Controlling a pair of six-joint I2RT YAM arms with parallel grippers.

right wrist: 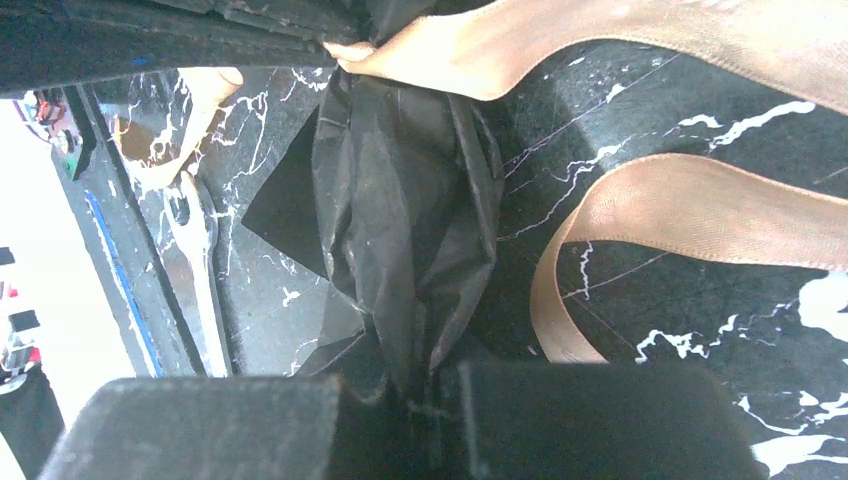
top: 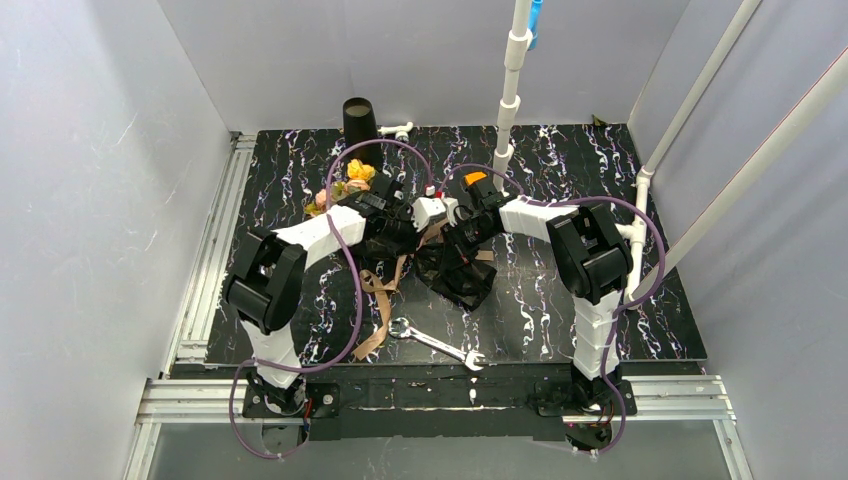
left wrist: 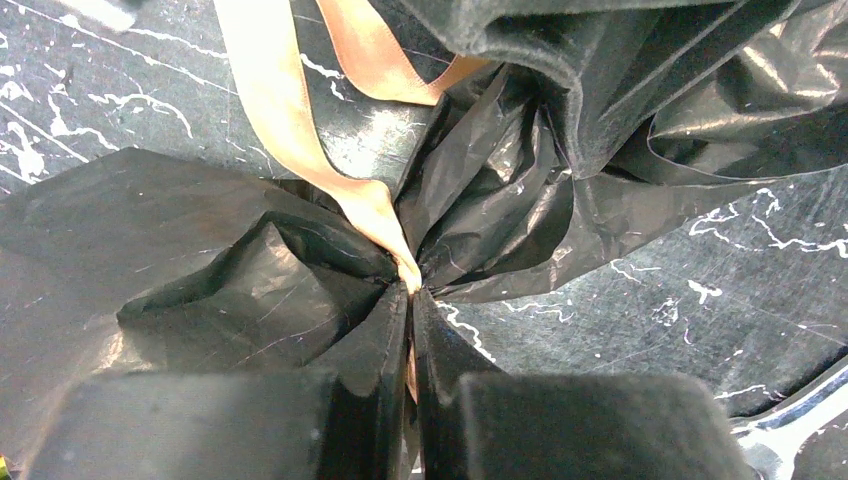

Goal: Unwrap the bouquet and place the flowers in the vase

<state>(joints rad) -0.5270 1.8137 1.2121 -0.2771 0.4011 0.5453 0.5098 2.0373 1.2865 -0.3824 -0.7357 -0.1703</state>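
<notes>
The bouquet lies mid-table, its pink and yellow flowers point(top: 348, 183) pointing far-left and its crinkled black wrapping paper point(top: 462, 277) spreading toward me. A tan ribbon point(top: 384, 296) trails off it to the near left. My left gripper point(left wrist: 411, 298) is shut on the ribbon point(left wrist: 272, 110), pinching it where the paper point(left wrist: 230, 290) gathers. My right gripper point(right wrist: 425, 388) is shut on a bunched fold of the wrapping paper point(right wrist: 400, 200), with ribbon loops point(right wrist: 680, 205) beside it. Both grippers meet over the bundle's waist point(top: 432, 228). The black vase point(top: 359, 120) stands upright at the far edge.
A metal wrench point(top: 436, 343) lies near the front edge, also seen as the wrench point(right wrist: 200, 285) in the right wrist view. A white pipe post point(top: 510, 95) rises at the back centre-right. A small white fitting point(top: 398, 130) sits beside the vase.
</notes>
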